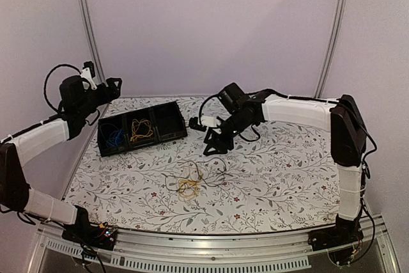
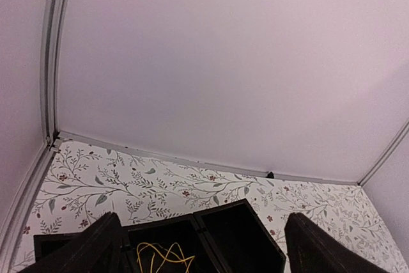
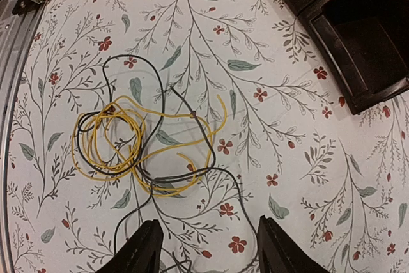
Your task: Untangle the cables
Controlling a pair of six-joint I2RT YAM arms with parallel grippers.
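While I watch from the top camera, my left gripper (image 1: 110, 89) hangs in the air over the far left corner of the table (image 1: 287, 177), above the left end of the tray (image 1: 144, 146). On its wrist camera the left fingers (image 2: 96, 247) stand wide apart with nothing between them and touching nothing; past them I see the tray below.

That tray is black, has three compartments and sits at an angle at the far left of the table. A blue coil (image 1: 114, 136) lies in its left compartment and a yellow coil (image 1: 140, 129) in the middle one.

Further right, near the middle of the table toward the near edge, the tangle (image 1: 190, 183) lies flat. A yellow cable (image 3: 128, 145) is looped several times, with a dark cable (image 3: 192, 114) threaded through and around it, the two crossing at several places.

My right gripper (image 1: 214, 145) points down between the tray's right end and the tangle. The right fingers (image 3: 144, 250) are partly open and grip nothing. A strand of the dark cable runs into the gap between them at the bottom of the wrist view; I cannot tell if it touches either finger.
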